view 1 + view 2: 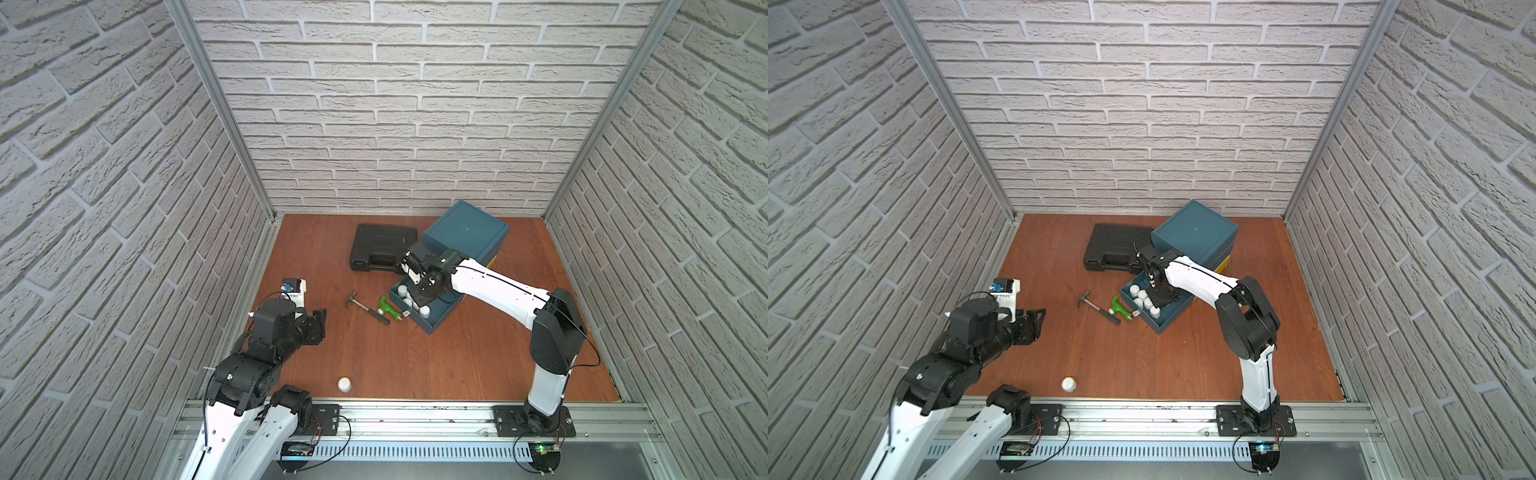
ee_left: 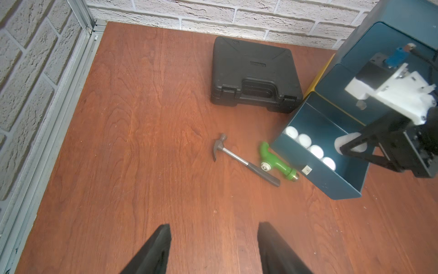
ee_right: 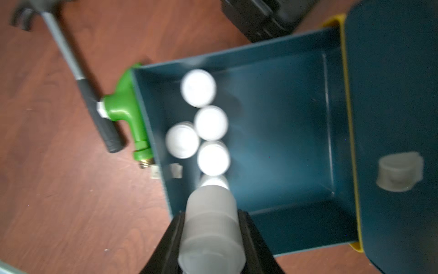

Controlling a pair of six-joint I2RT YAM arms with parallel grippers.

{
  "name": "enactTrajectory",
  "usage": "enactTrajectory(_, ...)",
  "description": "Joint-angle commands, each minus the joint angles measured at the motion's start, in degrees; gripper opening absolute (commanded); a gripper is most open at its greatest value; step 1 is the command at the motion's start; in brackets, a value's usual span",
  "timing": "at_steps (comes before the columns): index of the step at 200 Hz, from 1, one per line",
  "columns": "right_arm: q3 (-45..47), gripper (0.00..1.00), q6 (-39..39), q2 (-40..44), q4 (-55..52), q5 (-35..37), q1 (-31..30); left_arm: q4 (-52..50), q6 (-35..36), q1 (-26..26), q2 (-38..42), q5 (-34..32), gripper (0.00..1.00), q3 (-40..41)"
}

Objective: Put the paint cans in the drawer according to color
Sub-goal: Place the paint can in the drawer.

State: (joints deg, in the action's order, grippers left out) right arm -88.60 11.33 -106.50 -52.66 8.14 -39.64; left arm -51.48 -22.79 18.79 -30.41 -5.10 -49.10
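Observation:
The open teal drawer (image 1: 445, 308) (image 3: 279, 142) holds several white paint cans (image 1: 402, 291) (image 1: 1134, 289) (image 2: 304, 140) (image 3: 211, 122), standing lids up along its front wall. My right gripper (image 3: 211, 213) (image 1: 417, 291) hangs over the drawer, shut on another white paint can (image 3: 211, 227) (image 2: 348, 142). A single white can (image 1: 344, 384) (image 1: 1069, 383) stands alone near the table's front edge. Over the left side of the table, my left gripper (image 2: 213, 227) (image 1: 320, 322) is open, with only bare wood between its fingers.
A hammer (image 1: 368, 309) and a green plastic tap (image 1: 390, 311) lie just left of the drawer. A black case (image 1: 380, 247) sits at the back beside the teal cabinet (image 1: 467, 232). Brick-patterned walls enclose the table on three sides.

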Motion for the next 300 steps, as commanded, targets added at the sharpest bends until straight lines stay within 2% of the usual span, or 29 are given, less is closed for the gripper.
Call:
enactTrajectory(1, 2.0, 0.12, -0.9, 0.0, 0.2, 1.2, 1.6, 0.5, -0.4, 0.3, 0.3, -0.4, 0.63, 0.3)
enactTrajectory(39, 2.5, 0.12, -1.6, -2.8, 0.1, 1.6, 4.2, 0.4, -0.5, 0.5, 0.3, -0.6, 0.63, 0.2)
enactTrajectory(89, 2.4, 0.11, -3.7, -6.4, 1.1, -0.2, 4.6, 0.3, -0.5, 0.6, 0.2, -0.7, 0.63, 0.2)
enactTrajectory(155, 3.4, 0.12, -4.5, -5.6, 2.7, -5.9, 4.2, 0.4, -0.5, 0.6, 0.0, -0.8, 0.63, 0.3)
enactTrajectory(224, 4.0, 0.15, -4.8, -5.9, 2.0, -6.7, 3.7, 0.4, -0.5, 0.6, 0.1, -0.8, 0.63, 0.3)
enactTrajectory(241, 4.2, 0.21, -4.7, -5.9, 1.6, -6.2, 3.7, 0.4, -0.5, 0.6, 0.0, -0.8, 0.63, 0.3)
enactTrajectory(279, 4.6, 0.47, -4.4, -5.6, 1.2, -5.5, 3.7, 0.5, -0.4, 0.6, -0.1, -0.6, 0.63, 0.3)
enactTrajectory(300, 4.4, 0.52, -4.2, -4.9, 1.1, -5.2, 3.7, 0.4, -0.5, 0.7, 0.1, -0.7, 0.63, 0.3)
